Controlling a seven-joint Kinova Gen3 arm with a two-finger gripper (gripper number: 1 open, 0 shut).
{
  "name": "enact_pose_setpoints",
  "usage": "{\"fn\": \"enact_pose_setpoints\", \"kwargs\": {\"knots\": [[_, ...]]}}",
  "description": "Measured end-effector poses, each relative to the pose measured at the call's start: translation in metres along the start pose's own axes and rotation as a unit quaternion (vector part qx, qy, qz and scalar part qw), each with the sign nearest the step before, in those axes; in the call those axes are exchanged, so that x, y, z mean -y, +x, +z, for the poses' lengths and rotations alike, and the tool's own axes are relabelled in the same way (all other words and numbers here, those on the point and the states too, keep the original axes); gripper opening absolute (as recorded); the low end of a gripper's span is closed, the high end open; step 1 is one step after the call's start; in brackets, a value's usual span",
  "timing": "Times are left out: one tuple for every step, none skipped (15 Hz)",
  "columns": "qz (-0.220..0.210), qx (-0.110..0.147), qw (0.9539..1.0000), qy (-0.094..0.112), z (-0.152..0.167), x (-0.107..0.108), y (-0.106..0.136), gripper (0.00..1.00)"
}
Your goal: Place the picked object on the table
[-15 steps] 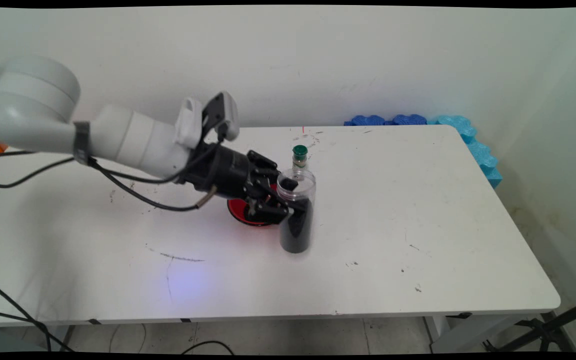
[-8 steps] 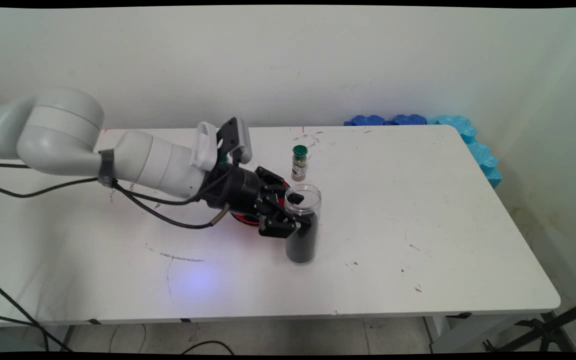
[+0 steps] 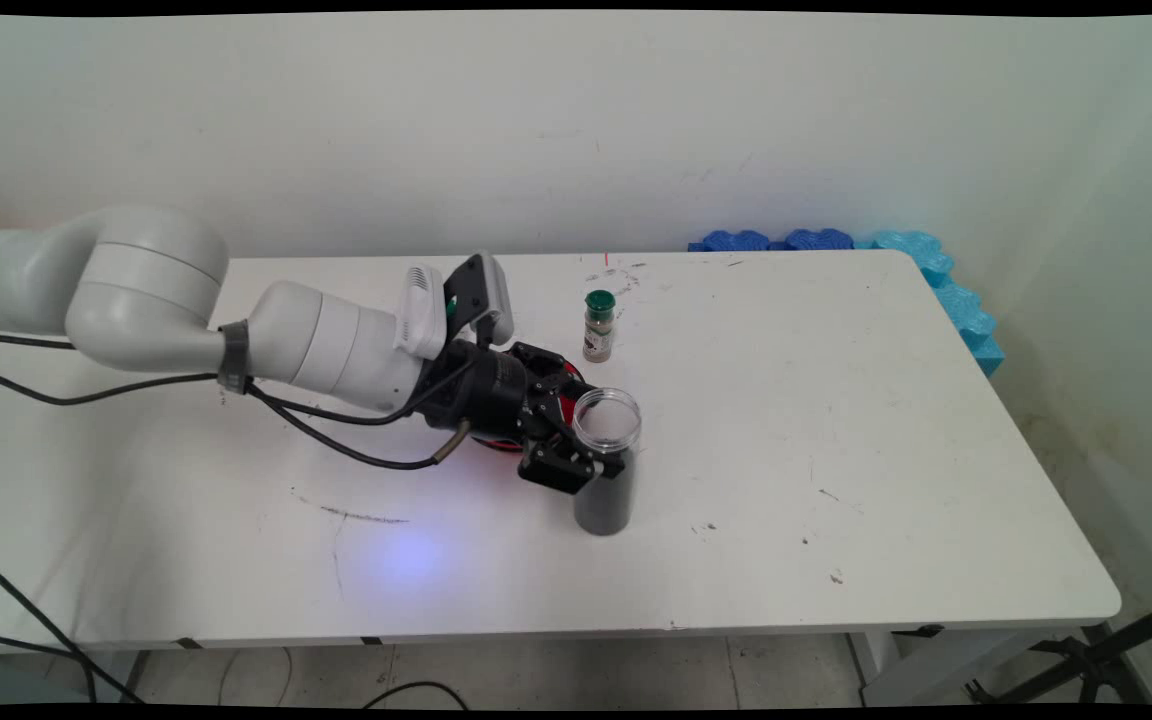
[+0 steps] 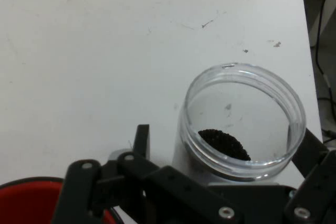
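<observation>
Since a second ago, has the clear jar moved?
Yes. The clear jar shifted toward the table's near edge and slightly right, away from the green-capped spice bottle.

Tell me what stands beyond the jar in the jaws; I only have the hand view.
Observer: A small spice bottle with a green cap stands upright behind the clear jar, apart from it.
Operator: How full is the jar from the side?
Observer: Dark contents fill its lower part; the band under the open mouth is clear.
Operator: Anything at the far edge?
Observer: Blue foam pieces sit along the far right corner of the table.
</observation>
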Motion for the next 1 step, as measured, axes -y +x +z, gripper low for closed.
{"fn": "enact_pose_setpoints", "kwargs": {"knots": [[-0.001,0.000,1.0000,0.000,0.0010,0.0003,-0.0012,1.00]]}}
